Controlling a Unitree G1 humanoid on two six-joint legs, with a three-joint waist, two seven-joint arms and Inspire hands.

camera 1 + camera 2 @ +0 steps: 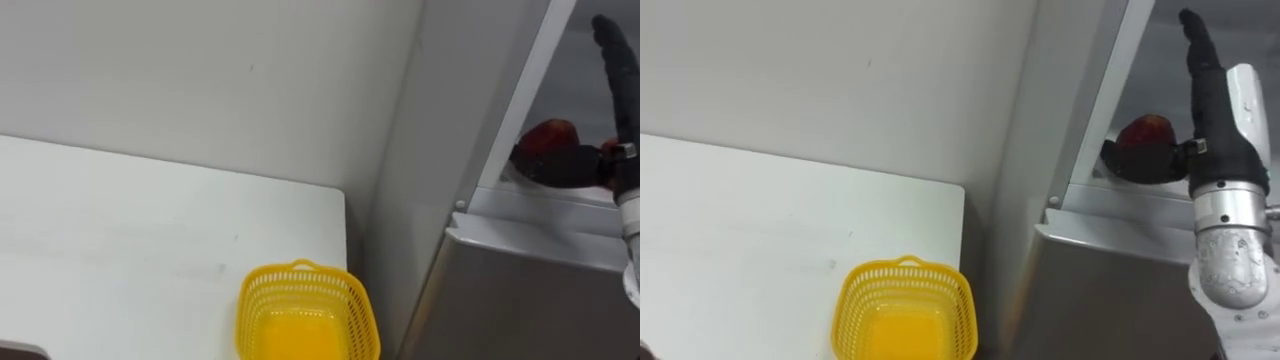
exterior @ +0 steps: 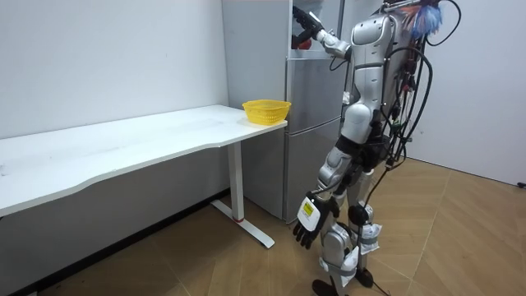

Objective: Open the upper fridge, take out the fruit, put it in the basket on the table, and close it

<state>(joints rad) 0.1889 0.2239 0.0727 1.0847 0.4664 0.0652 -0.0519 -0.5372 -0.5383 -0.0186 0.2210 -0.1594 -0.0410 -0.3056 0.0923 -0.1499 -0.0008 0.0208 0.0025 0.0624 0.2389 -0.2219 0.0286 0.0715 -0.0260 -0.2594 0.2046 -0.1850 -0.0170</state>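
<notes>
Up front, the yellow basket sits on the counter corner. The left hand hangs loose and empty. In the upper fridge, the right hand has its fingers straight up and its thumb stretched under the red fruit. It touches the fruit but is not closed on it. The fruit lies just left of the palm.

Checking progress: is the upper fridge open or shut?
Open: a red item sits visible inside the upper fridge, with the right robot hand in beside it.
</notes>
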